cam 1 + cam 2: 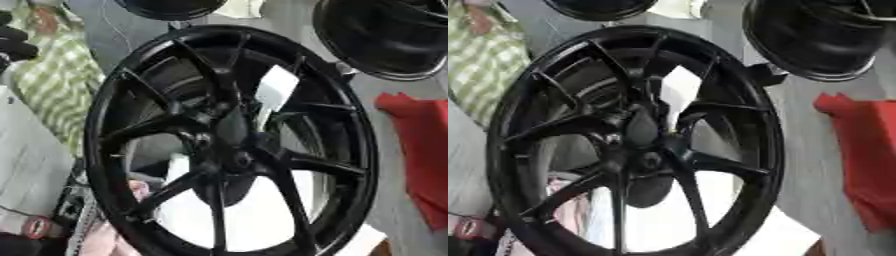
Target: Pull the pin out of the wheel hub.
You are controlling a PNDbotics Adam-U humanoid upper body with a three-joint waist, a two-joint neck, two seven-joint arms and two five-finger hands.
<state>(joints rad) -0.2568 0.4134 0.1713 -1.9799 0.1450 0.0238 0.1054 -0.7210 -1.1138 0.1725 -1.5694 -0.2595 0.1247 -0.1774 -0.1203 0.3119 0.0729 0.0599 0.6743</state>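
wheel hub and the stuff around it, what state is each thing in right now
black wheel: lying flat, spoked face toward the camera, filling most of the view
pin: cannot be made out among the dark spokes at the hub centre
second wheel: behind at upper right, partly cut off by the frame
red thing: lying at the right edge
robot's hands: dark fingers partly in view at the upper left edge

Your surroundings, itemised: grey floor (pixel 398 210) running down the right side; a red cloth (pixel 424 150) lying on it at your right edge; green-and-white checked fabric (pixel 52 80) at upper left; two further dark rims, one at upper right (pixel 385 35), one at top centre (pixel 171 7); pale surface (pixel 26 150) at left.
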